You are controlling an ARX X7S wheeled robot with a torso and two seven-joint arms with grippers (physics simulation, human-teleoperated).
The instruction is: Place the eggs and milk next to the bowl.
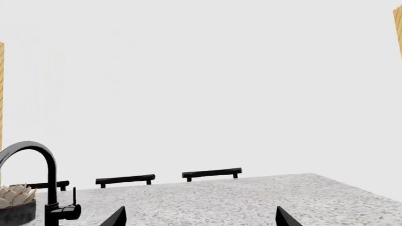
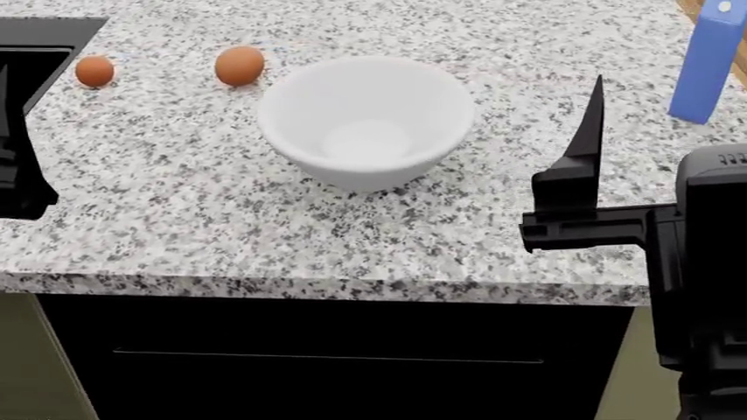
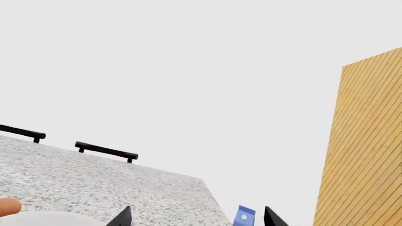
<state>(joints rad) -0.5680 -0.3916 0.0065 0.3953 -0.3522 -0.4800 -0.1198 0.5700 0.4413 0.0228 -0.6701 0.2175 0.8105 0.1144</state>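
Reaching for the milk [image 2: 709, 61] looks like the right arm's job. The carton stands upright at the far right edge of the desk [image 2: 175, 192], beyond the right gripper [image 2: 580, 175] and a little to its right, well apart from the bowl [image 2: 366, 118]. Its long axis is vertical, so a grasp from the side across the body should suit it. In the right wrist view the carton [image 3: 245, 216] shows low between the two finger tips, so the gripper already points roughly toward it; those tips stand wide apart with nothing between them.

The two eggs lie on the far left of the desk. The larger-looking egg [image 2: 240, 66] sits near the bowl's left rim but not touching it; the other egg [image 2: 94, 71] lies further left, close to the dark sink edge [image 2: 47, 35]. Both fall on the left arm's side, with the bowl between them and the right gripper. Only a dark part of the left arm shows at the head view's left edge, nearer the robot than the eggs. The left wrist view shows the left gripper [image 1: 197, 217] with its tips spread and empty, aimed across the desk toward a black tap [image 1: 44, 174] and a potted plant [image 1: 16, 202]; no egg is in that view, so the left arm would probably need to turn toward them first.
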